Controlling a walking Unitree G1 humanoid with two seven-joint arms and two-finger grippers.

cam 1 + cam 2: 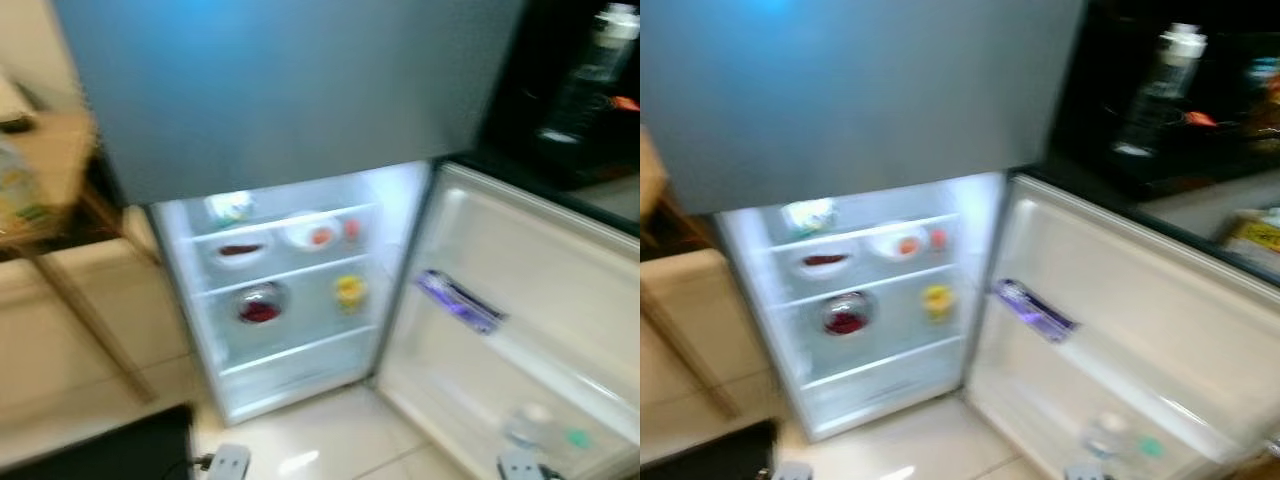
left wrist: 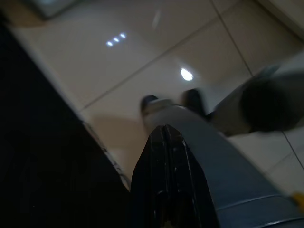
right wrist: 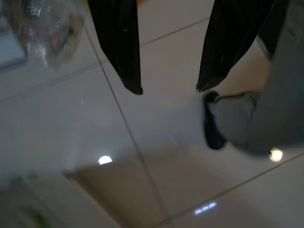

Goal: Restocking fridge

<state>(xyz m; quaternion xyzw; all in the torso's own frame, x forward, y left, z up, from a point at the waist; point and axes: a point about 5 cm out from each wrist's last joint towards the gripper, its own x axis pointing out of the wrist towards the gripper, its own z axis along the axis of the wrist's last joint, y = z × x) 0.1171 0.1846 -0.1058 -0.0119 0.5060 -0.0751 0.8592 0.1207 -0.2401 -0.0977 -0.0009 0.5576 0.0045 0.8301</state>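
The fridge (image 1: 300, 90) stands in front of me with its lower compartment lit and its door (image 1: 530, 300) swung open to the right. On the shelves sit a white bowl (image 1: 312, 235) with something red, a dish of dark food (image 1: 240, 250), a clear bowl of red food (image 1: 260, 303) and a yellow item (image 1: 349, 291). A purple packet (image 1: 457, 299) lies in the door rack, and a clear bottle (image 1: 527, 425) stands lower down. My left gripper (image 2: 164, 137) hangs shut over the floor tiles. My right gripper (image 3: 168, 89) hangs open above the tiles, holding nothing.
A wooden table (image 1: 50, 170) with slanted legs stands left of the fridge. A dark counter (image 1: 580, 120) with a bottle and other items is at the right. A dark mat (image 1: 100, 450) lies at the lower left. A crumpled plastic bag (image 3: 47, 28) lies on the tiles.
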